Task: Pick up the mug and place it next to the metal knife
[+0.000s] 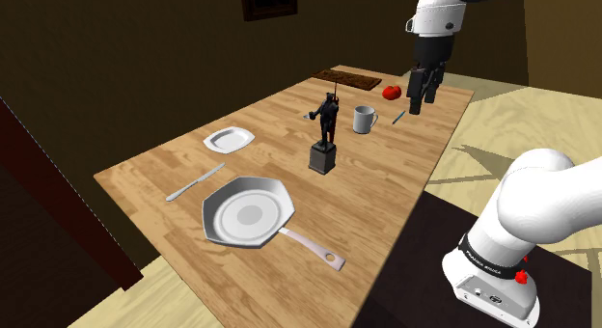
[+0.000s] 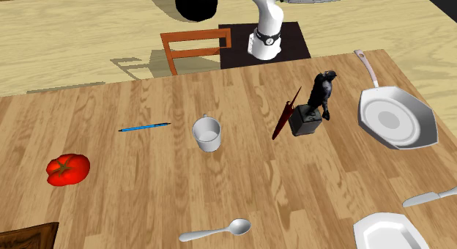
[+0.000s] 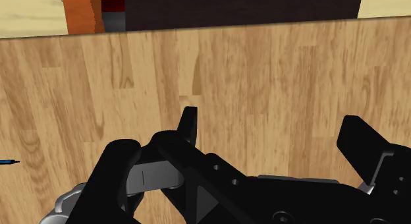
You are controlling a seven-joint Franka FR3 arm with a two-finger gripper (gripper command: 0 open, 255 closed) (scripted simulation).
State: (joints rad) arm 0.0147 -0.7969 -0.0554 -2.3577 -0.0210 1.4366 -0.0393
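Note:
The mug (image 1: 365,119) is a plain grey cup with a handle, standing upright on the wooden table (image 1: 193,152) beside a dark statuette. It also stands mid-table in the second exterior view (image 2: 207,133). The metal knife (image 1: 196,181) lies far from it, between a white plate and a frying pan, and its tip (image 2: 428,198) reaches in at the second exterior view's right edge. My black gripper (image 1: 423,99) hangs open above the table, to the shoulder view's right of the mug and apart from it. In the wrist view the gripper (image 3: 273,134) holds nothing over bare wood; the mug's rim (image 3: 66,206) peeks out beside the hand.
A statuette (image 1: 325,133) on a block stands close to the mug. A frying pan (image 1: 247,212), white plate (image 1: 229,139), red tomato (image 1: 392,92), blue pen (image 1: 397,117) and dark board (image 1: 344,79) lie about. A spoon (image 2: 217,231) lies near the far edge; a chair (image 2: 196,50) stands by the stand.

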